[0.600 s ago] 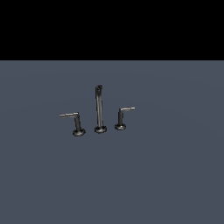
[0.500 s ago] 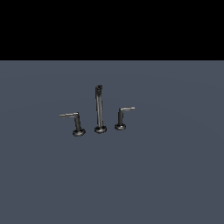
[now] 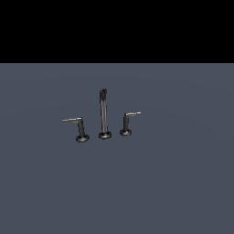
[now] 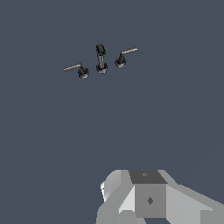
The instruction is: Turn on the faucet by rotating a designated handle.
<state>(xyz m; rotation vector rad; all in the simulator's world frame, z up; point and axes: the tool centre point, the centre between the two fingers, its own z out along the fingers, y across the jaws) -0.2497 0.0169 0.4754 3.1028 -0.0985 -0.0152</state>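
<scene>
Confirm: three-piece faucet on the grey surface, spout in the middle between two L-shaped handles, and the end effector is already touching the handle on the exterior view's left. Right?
Not quite. The end effector touches nothing: the wrist view shows it well clear of the faucet, and the exterior view shows no arm near the handle on its left. The rest holds: the spout stands between two L-shaped handles on the grey surface.

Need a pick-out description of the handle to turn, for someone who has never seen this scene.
On the flat grey surface stands a dark three-piece faucet: a tall thin spout flanked by two short L-shaped posts. The handle is the post on the exterior view's left of the spout. Its lever bar is longer than the one on the other handle.
</scene>
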